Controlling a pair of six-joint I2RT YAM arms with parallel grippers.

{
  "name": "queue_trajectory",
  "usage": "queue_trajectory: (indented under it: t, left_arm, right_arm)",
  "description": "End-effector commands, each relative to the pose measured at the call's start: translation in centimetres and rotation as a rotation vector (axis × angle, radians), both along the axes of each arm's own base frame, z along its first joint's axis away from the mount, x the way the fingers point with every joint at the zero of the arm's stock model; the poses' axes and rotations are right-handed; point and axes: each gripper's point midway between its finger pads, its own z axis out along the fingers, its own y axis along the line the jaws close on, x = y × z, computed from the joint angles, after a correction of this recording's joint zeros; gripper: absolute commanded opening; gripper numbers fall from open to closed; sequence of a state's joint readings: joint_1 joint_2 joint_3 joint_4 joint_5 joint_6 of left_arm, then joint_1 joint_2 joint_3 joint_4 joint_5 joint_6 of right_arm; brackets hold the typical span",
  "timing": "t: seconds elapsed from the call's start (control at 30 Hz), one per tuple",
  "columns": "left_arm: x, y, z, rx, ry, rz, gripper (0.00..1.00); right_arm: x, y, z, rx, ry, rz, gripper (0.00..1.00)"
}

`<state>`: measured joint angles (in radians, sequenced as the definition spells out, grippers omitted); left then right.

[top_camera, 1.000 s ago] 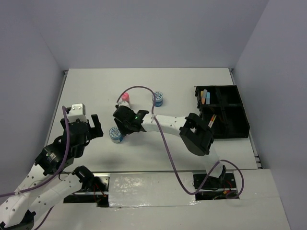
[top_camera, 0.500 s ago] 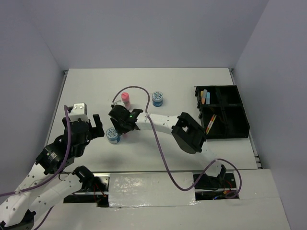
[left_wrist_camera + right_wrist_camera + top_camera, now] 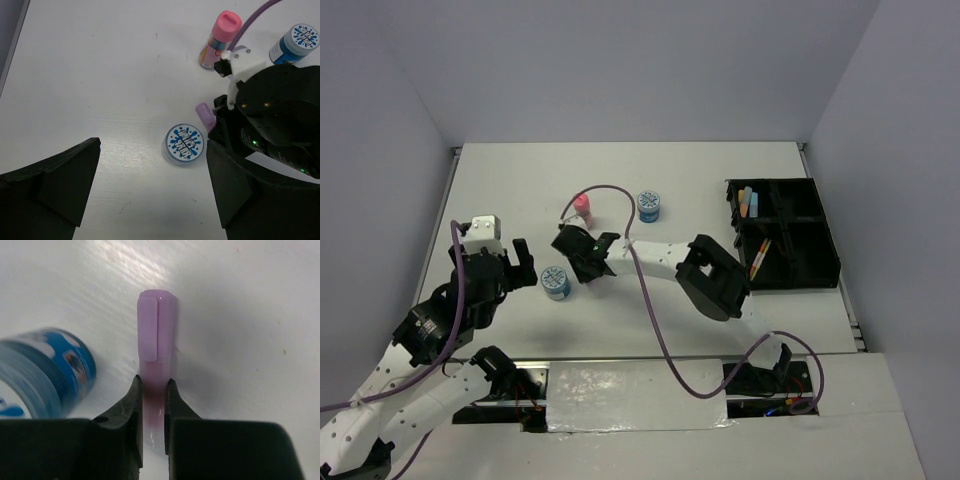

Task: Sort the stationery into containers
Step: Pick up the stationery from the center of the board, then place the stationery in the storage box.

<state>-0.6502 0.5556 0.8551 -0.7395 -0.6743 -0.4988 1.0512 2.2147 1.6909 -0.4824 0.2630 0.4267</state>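
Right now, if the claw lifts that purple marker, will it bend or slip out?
It's probably stiff: the purple marker looks like a short hard plastic tube. It may slip, since the right claw pinches its glossy sides with narrow tips. If dropped it could roll, being round, though its flat clip might stop it.

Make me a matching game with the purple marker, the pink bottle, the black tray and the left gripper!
Things:
1. purple marker
2. pink bottle
3. black tray
4. left gripper

States:
A. open, holding nothing
B. pinched in the right gripper
C. standing on the table
D. has markers inside

Pairs: 1-B, 2-C, 3-D, 4-A
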Motion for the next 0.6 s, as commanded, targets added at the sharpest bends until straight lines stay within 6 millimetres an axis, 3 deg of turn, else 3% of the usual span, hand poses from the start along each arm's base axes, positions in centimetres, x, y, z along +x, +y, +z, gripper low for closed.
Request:
queue_trajectory:
  t: [0.0, 0.07, 0.1, 0.13, 0.17, 0.2, 0.23, 0.27, 0.3, 0.37, 0.4, 0.47, 0.5, 0.53, 0.57]
  left_arm:
    - [0.2, -0.1, 1.3, -0.016, -0.043, -0.008, 0.99]
    - [0.2, -0.1, 1.3, -0.018, -0.045, -0.008, 0.99]
    - [0.2, -0.1, 1.4, -0.019, -0.047, -0.01, 0.99]
    - [0.2, -0.1, 1.4, -0.021, -0.048, -0.01, 0.99]
    - [0.2, -0.1, 1.4, -0.021, -0.049, -0.01, 0.99]
    - [0.2, -0.1, 1.5, -0.024, -0.051, -0.013, 0.99]
    - [0.1, -0.1, 1.5, -0.025, -0.054, -0.015, 0.99]
    - [0.1, -0.1, 1.6, -0.03, -0.059, -0.016, 0.99]
    - [0.0, -0.1, 1.6, -0.032, -0.059, -0.019, 0.99]
    - [0.0, -0.1, 1.8, -0.034, -0.068, -0.021, 0.99]
    - [-0.1, -0.1, 1.8, -0.037, -0.069, -0.021, 0.99]
    - [-0.1, 0.0, 1.9, -0.04, -0.074, -0.021, 0.99]
    - [-0.2, 0.0, 1.9, -0.039, -0.073, -0.023, 0.99]
    - [-0.2, 0.0, 1.9, -0.04, -0.074, -0.023, 0.99]
    - [-0.2, 0.0, 2.0, -0.04, -0.075, -0.022, 0.99]
  right_arm:
    - [0.1, -1.6, 4.5, 0.076, -0.045, -0.012, 0.0]
    - [0.6, -3.1, 5.8, 0.129, -0.041, -0.026, 0.0]
    - [1.0, -4.0, 9.3, 0.198, -0.076, -0.042, 0.0]
    - [2.2, -6.4, 9.3, 0.215, -0.073, -0.088, 0.0]
    - [2.9, -7.8, 10.5, 0.251, -0.084, -0.116, 0.0]
    - [3.7, -9.4, 14.0, 0.332, -0.134, -0.143, 0.0]
    - [4.0, -11.8, 13.2, 0.326, -0.125, -0.181, 0.0]
    - [4.8, -13.6, 14.0, 0.344, -0.138, -0.216, 0.0]
    - [6.3, -16.8, 15.8, 0.376, -0.168, -0.271, 0.0]
    - [7.1, -19.9, 16.4, 0.365, -0.183, -0.305, 0.0]
    - [8.1, -22.9, 17.4, 0.347, -0.214, -0.365, 0.0]
    - [9.3, -26.8, 18.2, 0.295, -0.251, -0.459, 0.0]
    - [10.5, -30.4, 18.7, 0.271, -0.271, -0.556, 0.0]
    - [11.2, -32.4, 18.9, 0.258, -0.284, -0.614, 0.0]
    - [11.6, -34.3, 18.4, 0.238, -0.267, -0.677, 0.0]
